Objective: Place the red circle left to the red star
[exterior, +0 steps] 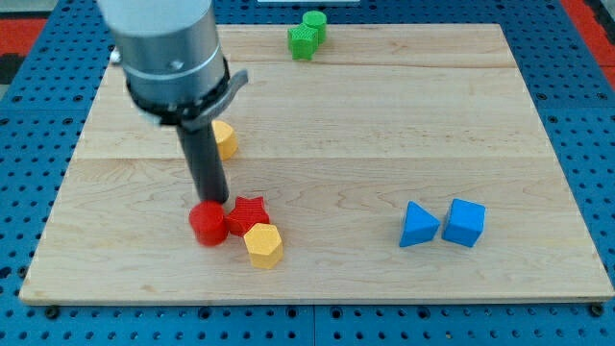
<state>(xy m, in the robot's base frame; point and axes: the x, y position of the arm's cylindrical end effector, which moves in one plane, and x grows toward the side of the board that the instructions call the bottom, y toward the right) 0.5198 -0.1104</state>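
Note:
The red circle [208,223] lies on the wooden board at the lower left, touching the left side of the red star [249,213]. My tip [215,201] is at the end of the dark rod, right at the circle's upper edge and just left of the star. A yellow hexagon block [262,245] sits against the star's lower right side.
Another yellow block [226,139] is partly hidden behind the rod. Two green blocks [307,36] sit at the board's top edge. Two blue blocks [419,226] [465,222] lie at the lower right. The board [384,125] rests on a blue pegboard.

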